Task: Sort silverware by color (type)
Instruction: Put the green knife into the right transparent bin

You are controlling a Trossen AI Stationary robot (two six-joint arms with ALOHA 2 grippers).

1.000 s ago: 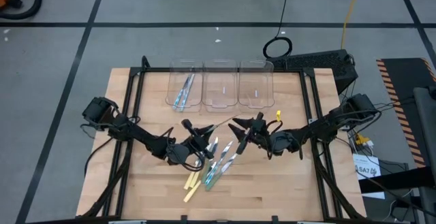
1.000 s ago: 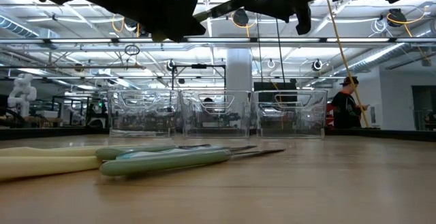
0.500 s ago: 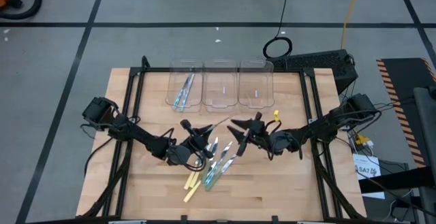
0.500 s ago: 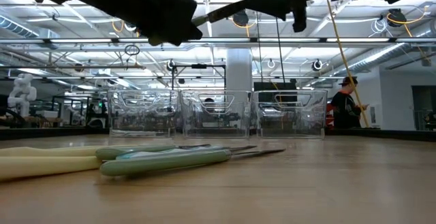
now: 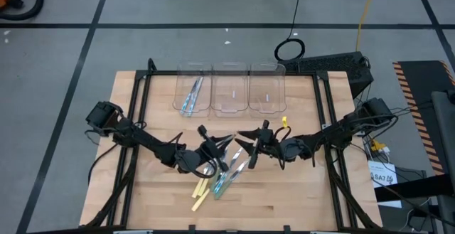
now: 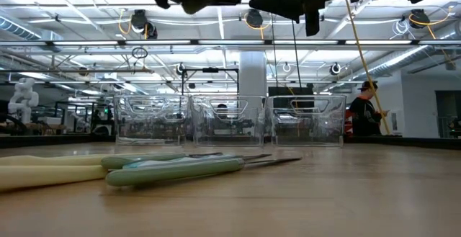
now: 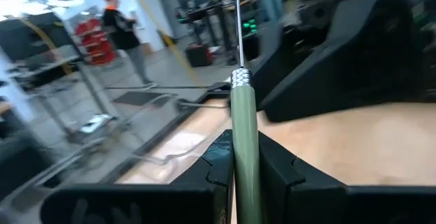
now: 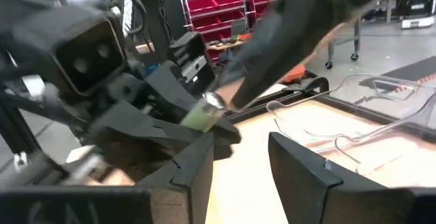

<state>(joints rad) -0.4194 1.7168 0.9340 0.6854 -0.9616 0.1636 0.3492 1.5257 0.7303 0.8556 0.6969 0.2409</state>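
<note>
My left gripper [image 5: 217, 147] [image 7: 245, 149] hovers above the table's middle, shut on a green-handled utensil [image 5: 227, 139] whose silvery shaft [image 7: 236, 20] points toward my right gripper [image 5: 244, 140]. That gripper [image 8: 242, 156] stands open just beyond the utensil's tip, facing it; its fingers touch nothing that I can see. More silverware lies flat on the wood below: green-handled pieces [image 5: 229, 173] [image 6: 173, 169] and pale yellow ones [image 5: 199, 191] [image 6: 43, 173]. Blue-handled pieces [image 5: 190, 95] lie in the leftmost clear bin. My left gripper pinches the green handle [image 7: 244, 125] between its two fingers. The handle lies along the fingers and sticks out past their tips, with the ferrule [image 7: 240, 81] and the metal shaft beyond. The fingers point about level toward the table's right. The utensil is lifted clear of the table.
Three clear bins [image 5: 229, 88] stand in a row at the table's far side; the middle one and the right one [image 5: 266, 90] show no utensils. A black frame [image 5: 138, 99] runs along the table's sides. A person [image 6: 367, 111] stands in the room beyond.
My left gripper has risen with the green utensil, rolled about its own axis and shifted a little toward the table's right. The utensil's head now lies closer to my right gripper, which has turned slightly but stayed in place and open.
</note>
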